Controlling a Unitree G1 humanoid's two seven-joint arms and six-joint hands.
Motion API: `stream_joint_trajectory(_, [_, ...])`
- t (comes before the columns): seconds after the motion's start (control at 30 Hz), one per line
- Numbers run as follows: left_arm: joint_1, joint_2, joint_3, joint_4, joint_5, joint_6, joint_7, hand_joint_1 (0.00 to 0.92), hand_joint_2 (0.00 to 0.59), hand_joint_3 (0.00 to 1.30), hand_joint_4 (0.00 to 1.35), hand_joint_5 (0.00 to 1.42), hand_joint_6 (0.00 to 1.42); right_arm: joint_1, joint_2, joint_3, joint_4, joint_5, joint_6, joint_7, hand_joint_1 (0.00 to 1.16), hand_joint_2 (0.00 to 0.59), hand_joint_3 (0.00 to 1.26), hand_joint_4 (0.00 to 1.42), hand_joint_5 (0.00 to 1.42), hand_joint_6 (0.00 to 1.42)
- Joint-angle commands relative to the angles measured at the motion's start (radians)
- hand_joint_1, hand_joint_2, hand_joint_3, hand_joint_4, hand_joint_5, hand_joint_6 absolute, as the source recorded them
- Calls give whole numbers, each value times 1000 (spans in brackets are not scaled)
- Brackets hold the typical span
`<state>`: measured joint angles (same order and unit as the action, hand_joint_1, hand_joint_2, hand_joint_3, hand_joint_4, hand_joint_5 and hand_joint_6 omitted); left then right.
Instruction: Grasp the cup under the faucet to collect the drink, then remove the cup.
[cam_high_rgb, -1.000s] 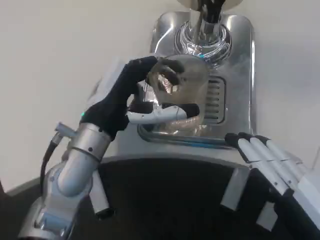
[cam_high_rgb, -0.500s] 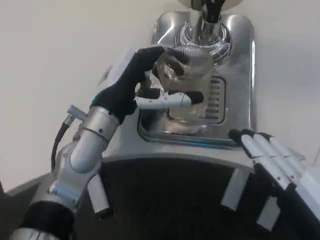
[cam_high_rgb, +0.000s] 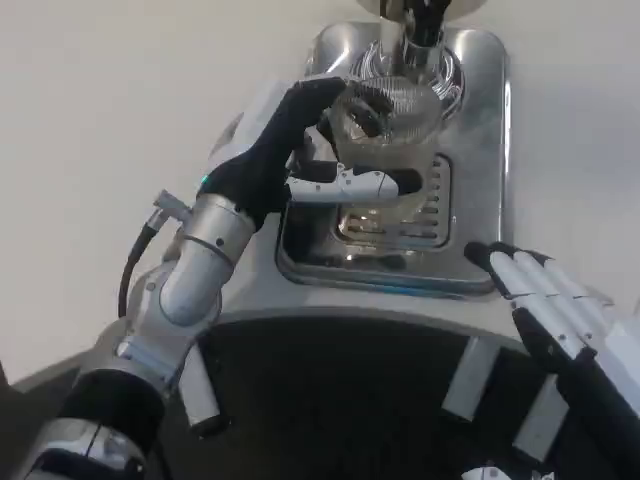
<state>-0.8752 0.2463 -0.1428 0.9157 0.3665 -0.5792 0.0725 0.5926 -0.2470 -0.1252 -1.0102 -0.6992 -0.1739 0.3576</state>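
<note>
As your left hand (cam_high_rgb: 285, 160) carried the clear glass cup (cam_high_rgb: 385, 145) up the picture, its fingers stayed wrapped around it, and you brought it directly under the chrome faucet (cam_high_rgb: 420, 25) over the steel drip tray (cam_high_rgb: 480, 250). Your right hand (cam_high_rgb: 555, 310) waited with fingers spread near the tray's front edge. Bare white tabletop (cam_high_rgb: 110, 130) lay left for withdrawal.

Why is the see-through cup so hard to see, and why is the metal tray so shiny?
In the head view, the clear plastic cup lets the shiny steel drip tray show through it, so its edges blend in. The tray mirrors the light as white glare, brightest around the chrome faucet base. The black-and-white left hand holding the cup looks sharp, not blurry.
</note>
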Motion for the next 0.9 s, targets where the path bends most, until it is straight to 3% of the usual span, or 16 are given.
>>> stream_joint_trajectory(0.03, [-20, -4, -21, 9, 18, -38, 29, 758, 74, 1042, 1267, 1351, 1424, 4, 2, 11, 1, -6, 13, 11, 653, 301, 26, 0, 18, 94])
stream_joint_trajectory(0.13, [-26, -3, -24, 25, 21, -33, 41, 740, 84, 979, 1203, 1328, 1424, -2, 0, 18, 1, -9, 18, 11, 653, 301, 26, 0, 22, 95])
stream_joint_trajectory(0.23, [-25, 9, -38, 29, 41, -47, 57, 658, 80, 730, 894, 1152, 1348, -5, 0, 20, 2, -5, 22, 8, 648, 303, 26, 0, 24, 95])
stream_joint_trajectory(0.37, [-21, 17, -50, 23, 55, -56, 68, 555, 74, 402, 472, 877, 1099, -10, -4, 20, 10, 3, 24, 8, 636, 304, 16, 0, 25, 107])
stream_joint_trajectory(0.47, [-18, 26, -53, 16, 66, -64, 73, 487, 64, 292, 335, 754, 979, -24, -6, 21, 15, 7, 28, 9, 620, 313, 16, 0, 26, 110])
stream_joint_trajectory(0.67, [1, 37, -47, -8, 56, -68, 62, 418, 49, 203, 184, 601, 778, -43, -9, 27, 34, 17, 33, 7, 589, 320, 24, 0, 36, 110])
stream_joint_trajectory(0.73, [12, 45, -48, -25, 57, -65, 57, 405, 39, 183, 136, 535, 675, -57, -12, 33, 42, 16, 34, 7, 591, 322, 25, 0, 36, 110])
stream_joint_trajectory(0.83, [35, 54, -44, -62, 54, -53, 52, 355, 26, 89, 10, 346, 375, -78, -15, 40, 55, 15, 38, 8, 591, 325, 25, 0, 35, 110])
stream_joint_trajectory(0.9, [51, 59, -38, -92, 47, -44, 48, 301, 17, 24, 0, 258, 272, -90, -18, 43, 64, 17, 40, 8, 591, 327, 25, 0, 31, 110])
